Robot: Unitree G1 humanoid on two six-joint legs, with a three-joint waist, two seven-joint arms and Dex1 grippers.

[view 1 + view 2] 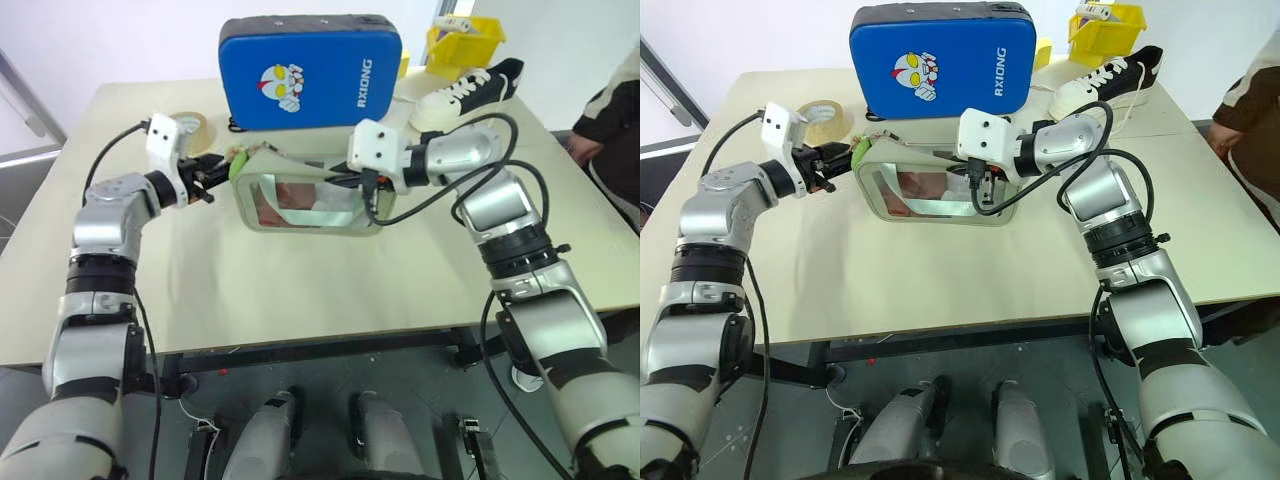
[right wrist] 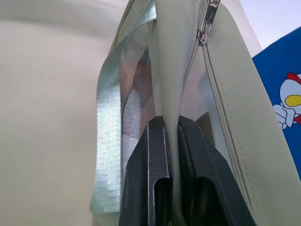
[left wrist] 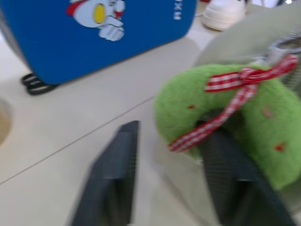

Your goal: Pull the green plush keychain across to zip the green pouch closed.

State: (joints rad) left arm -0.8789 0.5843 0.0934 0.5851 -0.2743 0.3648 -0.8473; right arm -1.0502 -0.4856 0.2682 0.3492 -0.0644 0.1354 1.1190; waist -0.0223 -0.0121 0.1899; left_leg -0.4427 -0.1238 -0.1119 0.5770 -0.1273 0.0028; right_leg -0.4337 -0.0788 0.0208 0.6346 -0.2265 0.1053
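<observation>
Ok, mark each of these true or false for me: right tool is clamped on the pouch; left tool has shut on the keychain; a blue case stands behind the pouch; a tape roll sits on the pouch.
1. The right tool is shut on the pale sage-green soft pouch. True.
2. The left tool has shut on the round green plush keychain. False: its fingers stand apart, one at the keychain's centre.
3. A blue cartoon-printed case stands behind the pouch. True.
4. The brown tape roll sits on the pouch. False: it lies on the beige table.
</observation>
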